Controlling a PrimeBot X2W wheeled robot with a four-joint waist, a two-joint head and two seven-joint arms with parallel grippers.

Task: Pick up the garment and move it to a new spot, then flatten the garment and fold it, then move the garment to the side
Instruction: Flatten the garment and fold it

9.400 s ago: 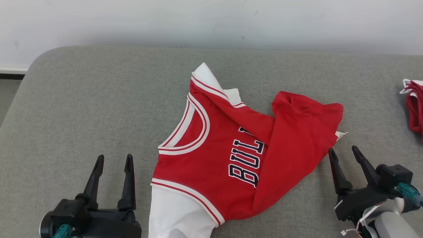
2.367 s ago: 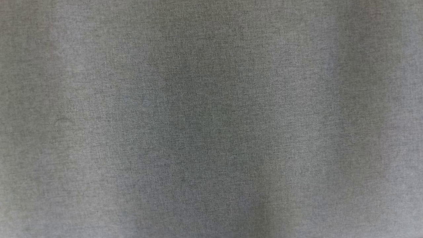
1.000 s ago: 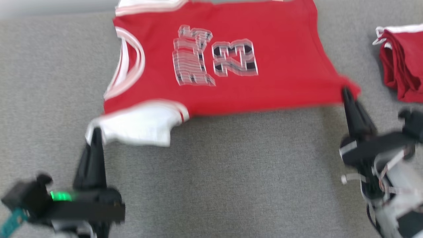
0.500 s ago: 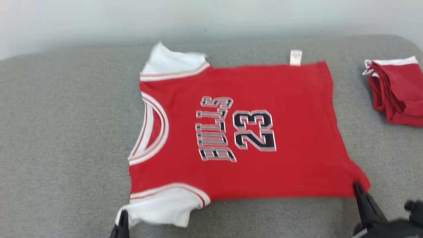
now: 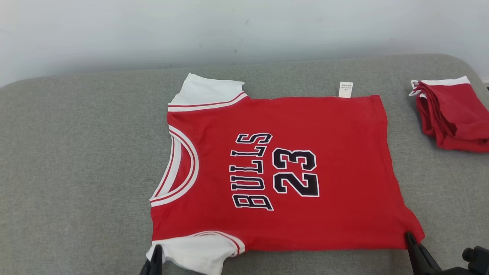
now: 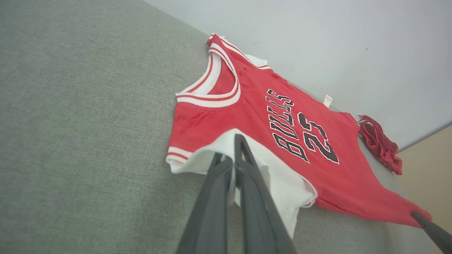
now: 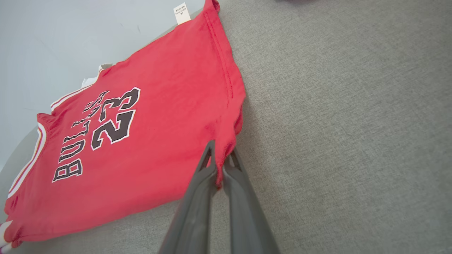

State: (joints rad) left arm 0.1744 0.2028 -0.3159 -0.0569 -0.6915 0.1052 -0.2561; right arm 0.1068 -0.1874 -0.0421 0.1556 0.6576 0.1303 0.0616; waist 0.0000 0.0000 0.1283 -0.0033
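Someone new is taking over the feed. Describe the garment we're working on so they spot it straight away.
On the grey cushioned surface, look at the middle: a red jersey lies spread flat, neck toward the robot's left. Unlike the folded red pile at the right edge, it shows BULLS 23 in black print and has white sleeves.

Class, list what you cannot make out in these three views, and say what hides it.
Print on label: too small, head view.
Part of folded red garment: cut off by head view's right edge.
Bodies of left claw and right claw: below head view's bottom edge.
Underside of jersey: hidden against the grey surface.
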